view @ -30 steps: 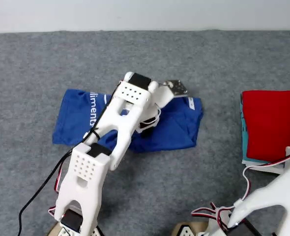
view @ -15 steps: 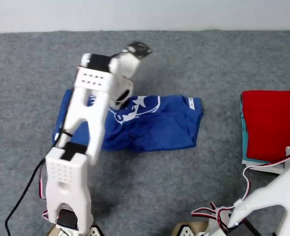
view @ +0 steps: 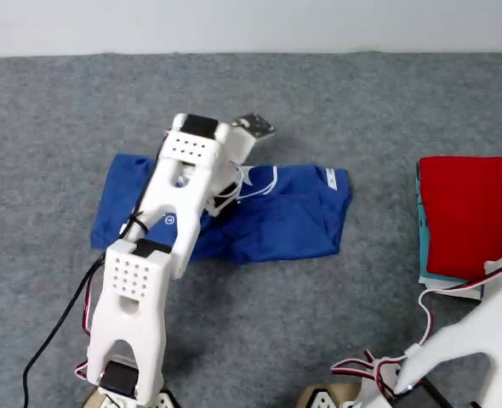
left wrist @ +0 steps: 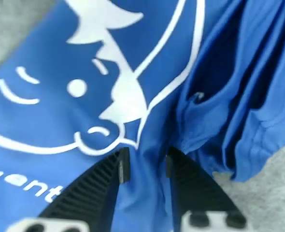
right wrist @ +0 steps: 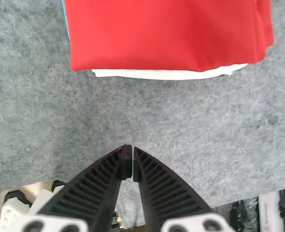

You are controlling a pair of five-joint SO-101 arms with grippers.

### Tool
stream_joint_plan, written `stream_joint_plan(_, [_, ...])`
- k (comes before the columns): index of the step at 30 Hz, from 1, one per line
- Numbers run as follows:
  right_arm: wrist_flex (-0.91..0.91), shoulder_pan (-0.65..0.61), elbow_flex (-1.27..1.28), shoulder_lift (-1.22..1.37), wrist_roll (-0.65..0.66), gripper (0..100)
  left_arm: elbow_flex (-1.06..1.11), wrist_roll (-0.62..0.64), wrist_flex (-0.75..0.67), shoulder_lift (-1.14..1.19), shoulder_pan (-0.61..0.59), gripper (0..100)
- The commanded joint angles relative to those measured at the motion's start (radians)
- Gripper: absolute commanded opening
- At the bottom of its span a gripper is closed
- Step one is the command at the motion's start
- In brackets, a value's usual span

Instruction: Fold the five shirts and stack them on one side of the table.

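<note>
A blue shirt [view: 293, 217] with a white print lies rumpled and partly folded at the table's middle. My left arm [view: 183, 187] stretches over its left half. In the left wrist view my left gripper [left wrist: 145, 164] is open just above the blue shirt [left wrist: 84, 63], its jaws a little apart over a crease beside the print. At the right edge sits a stack of folded shirts with a red shirt [view: 472, 212] on top. My right gripper [right wrist: 133, 162] is shut and empty over bare table, short of the red shirt [right wrist: 166, 34].
Under the red shirt a white shirt [right wrist: 162, 74] and a teal edge [view: 422, 229] show. The grey felt table [view: 362, 110] has free room behind and in front of the blue shirt. My right arm [view: 464, 340] rests at the front right corner.
The left arm swung from the shirt's middle back and to the left, baring the white print, then came forward low over the shirt again. The right arm stayed still.
</note>
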Motion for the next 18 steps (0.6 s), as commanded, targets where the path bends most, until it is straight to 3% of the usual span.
stream_joint_plan(1, [-0.024, -0.007, -0.006, -0.028, 0.032, 1.2, -0.031, 0.011, 0.026, 0.012, 0.015, 13])
stream_joint_plan(12, [-0.07, -0.007, -0.005, -0.022, 0.028, 1.2, 0.163, 0.011, 0.025, -0.037, 0.14, 13])
stream_joint_plan(18, [-0.07, -0.008, -0.005, -0.022, 0.029, 1.2, 0.162, 0.006, 0.021, -0.081, 0.098, 13])
